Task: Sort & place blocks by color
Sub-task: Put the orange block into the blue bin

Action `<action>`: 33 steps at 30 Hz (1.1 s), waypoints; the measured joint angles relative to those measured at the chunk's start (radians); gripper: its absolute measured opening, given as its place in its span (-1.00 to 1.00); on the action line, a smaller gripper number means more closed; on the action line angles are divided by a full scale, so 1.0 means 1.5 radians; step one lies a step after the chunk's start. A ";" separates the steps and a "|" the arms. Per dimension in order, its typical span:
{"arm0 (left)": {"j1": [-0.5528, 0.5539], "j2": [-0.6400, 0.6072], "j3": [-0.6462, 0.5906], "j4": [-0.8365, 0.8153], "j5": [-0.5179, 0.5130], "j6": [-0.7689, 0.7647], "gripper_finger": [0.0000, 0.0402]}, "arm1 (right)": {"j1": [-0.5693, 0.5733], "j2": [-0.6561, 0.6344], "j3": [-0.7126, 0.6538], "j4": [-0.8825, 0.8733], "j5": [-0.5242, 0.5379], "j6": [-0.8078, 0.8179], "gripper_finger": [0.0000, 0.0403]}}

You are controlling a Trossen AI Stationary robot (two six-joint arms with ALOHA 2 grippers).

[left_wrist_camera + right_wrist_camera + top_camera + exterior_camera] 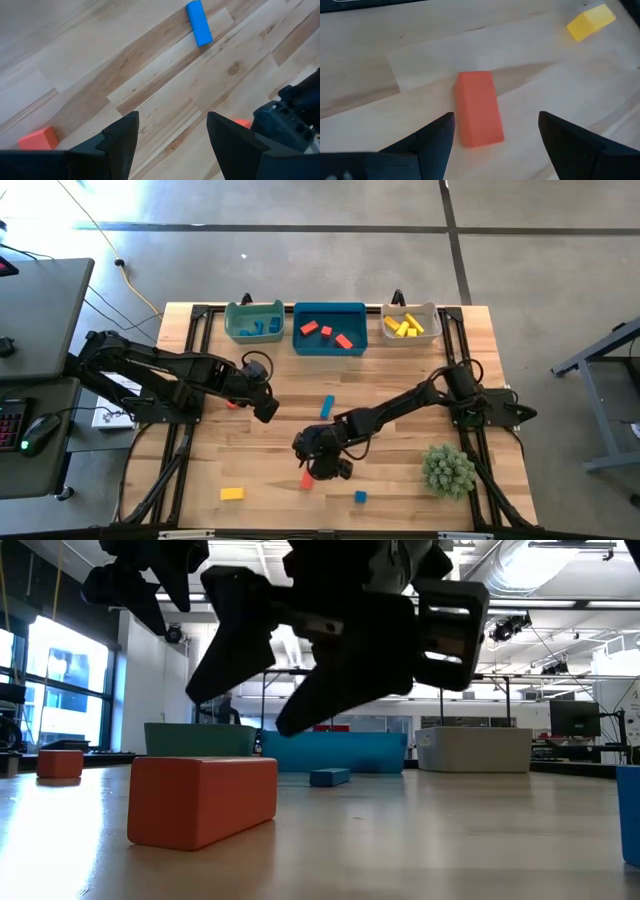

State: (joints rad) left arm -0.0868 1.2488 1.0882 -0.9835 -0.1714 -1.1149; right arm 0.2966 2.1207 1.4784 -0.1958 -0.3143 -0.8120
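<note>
High view: the right gripper (322,467) hangs with its fingers spread over a red bar block (307,479) near the table's (400,500) front edge, so a pick is judged in hand. The left gripper (266,408), also spread and empty, waits mid-table near a blue bar block (327,406). The teal bin (254,321), blue bin (329,328) and grey-white bin (410,324) line the back edge.

Low view: the red bar lies flat on the pale wood, with a glazed hall behind.

Right wrist view: the bar sits ahead between the fingers; descending and closing seems next. A yellow block (590,21) lies well apart.
</note>
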 joint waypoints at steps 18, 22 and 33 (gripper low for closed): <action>0.000 0.000 0.000 0.000 -0.001 0.012 0.11 | 0.003 0.071 0.000 0.042 -0.030 0.074 0.34; 0.000 0.000 0.000 0.000 -0.001 0.014 0.11 | 0.003 0.073 0.001 0.039 -0.033 0.105 0.16; 0.001 0.000 0.000 0.000 -0.047 0.052 0.11 | 0.004 0.074 0.001 0.041 -0.024 0.207 -0.46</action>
State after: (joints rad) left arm -0.0853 1.2488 1.0882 -0.9841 -0.2418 -1.0375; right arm 0.3019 2.2314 1.4799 -0.1339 -0.3498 -0.5009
